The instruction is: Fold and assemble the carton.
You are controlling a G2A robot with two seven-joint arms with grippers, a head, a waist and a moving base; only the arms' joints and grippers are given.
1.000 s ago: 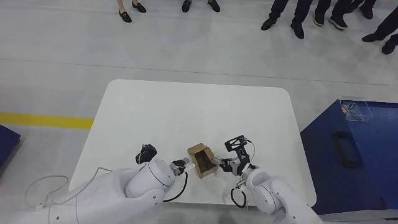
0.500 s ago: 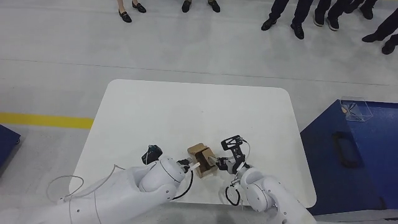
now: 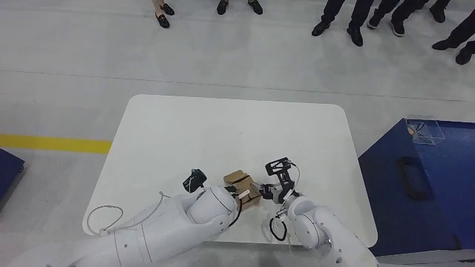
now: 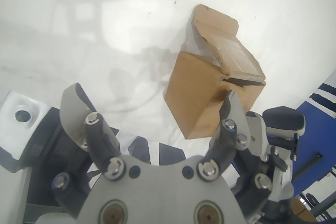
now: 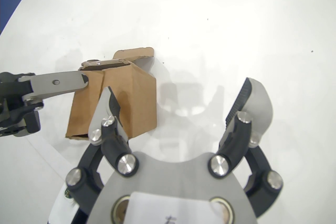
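Room: small brown cardboard carton (image 3: 241, 187) stood close to the near edge of the white rounded table (image 3: 223, 130), wide tabletop stretching beyond | Claws: left gripper (image 4: 151, 95) and right gripper (image 5: 179, 89) flanked it, both spread wide, each with one fingertip (image 4: 231, 101) against a wall | Carton: top flaps part-folded, one standing open.
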